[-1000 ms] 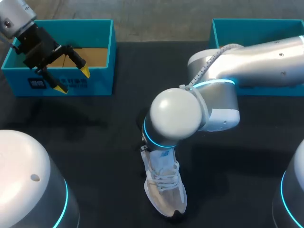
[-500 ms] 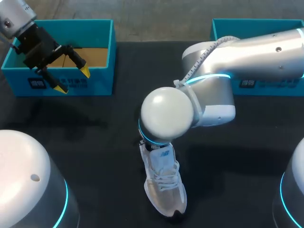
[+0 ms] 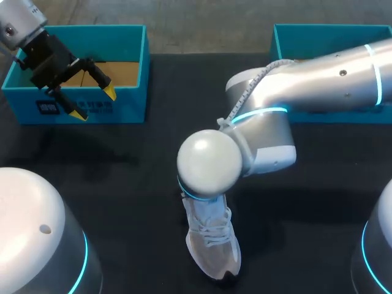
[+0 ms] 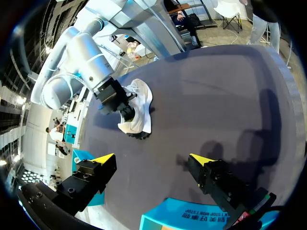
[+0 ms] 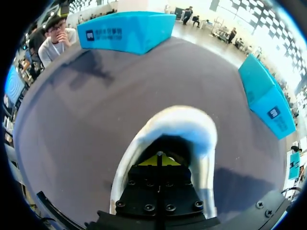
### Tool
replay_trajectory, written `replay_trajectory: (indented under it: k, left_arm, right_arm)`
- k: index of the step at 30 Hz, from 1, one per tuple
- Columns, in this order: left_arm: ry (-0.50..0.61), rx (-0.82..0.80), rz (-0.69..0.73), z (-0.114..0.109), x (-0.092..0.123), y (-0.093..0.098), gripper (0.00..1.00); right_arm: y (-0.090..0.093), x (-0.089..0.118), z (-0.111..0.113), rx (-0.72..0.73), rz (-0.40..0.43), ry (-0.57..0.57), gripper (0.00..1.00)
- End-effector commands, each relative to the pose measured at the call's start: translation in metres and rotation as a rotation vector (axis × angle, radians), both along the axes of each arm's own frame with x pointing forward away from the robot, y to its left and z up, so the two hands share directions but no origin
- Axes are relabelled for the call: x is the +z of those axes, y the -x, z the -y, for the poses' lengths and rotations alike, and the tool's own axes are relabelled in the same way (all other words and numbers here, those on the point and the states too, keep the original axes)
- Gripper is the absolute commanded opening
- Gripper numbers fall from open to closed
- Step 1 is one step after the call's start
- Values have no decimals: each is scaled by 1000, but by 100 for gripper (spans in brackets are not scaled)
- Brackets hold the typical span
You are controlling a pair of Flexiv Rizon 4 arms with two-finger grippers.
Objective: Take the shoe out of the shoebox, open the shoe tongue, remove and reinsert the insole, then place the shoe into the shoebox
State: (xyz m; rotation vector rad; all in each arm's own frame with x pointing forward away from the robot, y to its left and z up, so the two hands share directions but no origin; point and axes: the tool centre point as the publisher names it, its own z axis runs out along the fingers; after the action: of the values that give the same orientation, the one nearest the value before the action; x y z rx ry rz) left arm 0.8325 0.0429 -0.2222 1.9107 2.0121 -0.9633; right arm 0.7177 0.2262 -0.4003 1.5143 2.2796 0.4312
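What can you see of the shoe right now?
The shoe is a white low sneaker with a mesh-looking upper, white laces and a dark sole showing at the toe. It stands upright on the black table, toe towards the robot. In the head view the right arm hides its heel end. The right pincer is down inside its opening; whether it grips anything there cannot be told. Nothing else touches the shoe.
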Motion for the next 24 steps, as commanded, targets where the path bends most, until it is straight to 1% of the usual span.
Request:
replay_trajectory:
  k: [1,4,7,10,12,16,17,18,24]
  left_arm:
    - [-3,0,2,0,0,1,100]
    - [-3,0,2,0,0,1,100]
    - [-3,0,2,0,0,1,100]
    - [-3,0,2,0,0,1,100]
    - [-3,0,2,0,0,1,100]
    - [-3,0,2,0,0,1,100]
    - [-3,0,2,0,0,1,100]
    - [-3,0,2,0,0,1,100]
    - [-3,0,2,0,0,1,100]
  right_arm:
    - [4,-14,-5,-3,-6,4,0]
    - [8,-10,-4,-9,2,5,0]
    - [9,6,-4,-11,32,24,0]
    - [5,18,-3,3,44,32,0]
    - [-1,21,-3,13,35,33,0]
    - [-16,16,-2,40,-27,16,0]
    - [-16,16,-2,40,-27,16,0]
    - [-22,12,-2,51,-52,9,0]
    - [-33,-1,1,56,-77,8,0]
